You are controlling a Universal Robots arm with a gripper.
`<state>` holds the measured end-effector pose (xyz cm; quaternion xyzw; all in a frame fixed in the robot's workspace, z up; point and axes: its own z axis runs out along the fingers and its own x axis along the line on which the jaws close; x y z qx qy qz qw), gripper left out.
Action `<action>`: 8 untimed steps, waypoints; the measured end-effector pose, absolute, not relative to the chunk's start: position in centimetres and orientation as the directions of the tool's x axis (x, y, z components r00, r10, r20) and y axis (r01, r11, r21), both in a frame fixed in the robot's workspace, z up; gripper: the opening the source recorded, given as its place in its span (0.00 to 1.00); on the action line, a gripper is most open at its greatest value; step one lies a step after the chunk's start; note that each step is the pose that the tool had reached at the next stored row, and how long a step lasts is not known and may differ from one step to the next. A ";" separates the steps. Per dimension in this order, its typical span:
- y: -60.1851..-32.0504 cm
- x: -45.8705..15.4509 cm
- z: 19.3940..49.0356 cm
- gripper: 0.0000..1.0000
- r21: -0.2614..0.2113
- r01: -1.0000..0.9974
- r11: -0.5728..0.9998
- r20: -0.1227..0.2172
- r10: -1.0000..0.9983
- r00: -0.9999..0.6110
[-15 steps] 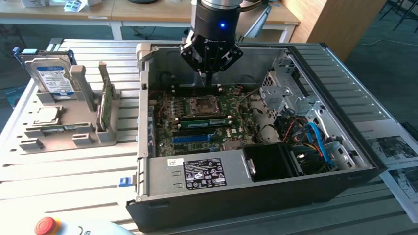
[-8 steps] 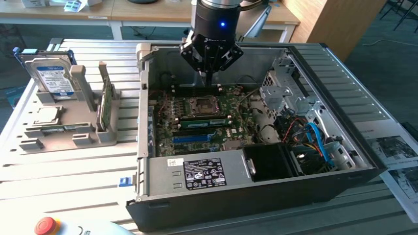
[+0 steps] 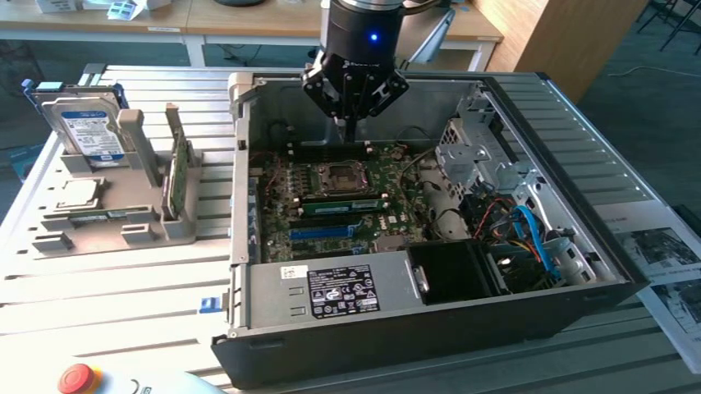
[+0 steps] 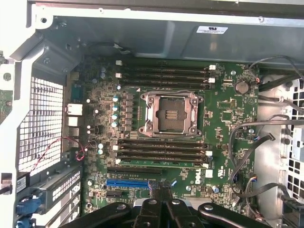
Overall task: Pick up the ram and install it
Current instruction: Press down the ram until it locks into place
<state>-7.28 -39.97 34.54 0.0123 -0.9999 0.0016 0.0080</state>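
I'm holding my black cylindrical arm (image 3: pixel 367 33) pointing straight down, its blue light glowing, with the black metal two-fingered gripper (image 3: pixel 348 123) hanging beneath it, fingers pressed together.

Ram (image 3: pixel 344 206) in motherboard (image 3: pixel 328 215) slot

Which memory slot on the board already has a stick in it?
The slot nearest the blue connector: a green stick fills it; the rest are empty.

The long green ram (image 3: pixel 345 204) lies seated in a motherboard slot.
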 end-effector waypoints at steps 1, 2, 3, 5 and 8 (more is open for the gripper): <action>-40.0 -7.3 34.6 0.10 -0.003 -0.025 1.000 0.016 -0.024 -1.000; -40.0 -7.3 34.7 0.10 -0.003 -0.024 1.000 0.016 -0.024 -1.000; -40.0 -7.3 34.9 0.10 -0.003 -0.024 1.000 0.016 -0.024 -1.000; -40.0 -7.3 35.1 0.10 -0.003 -0.024 1.000 0.016 -0.024 -1.000; -40.0 -7.3 35.1 0.10 -0.003 -0.024 1.000 0.016 -0.024 -1.000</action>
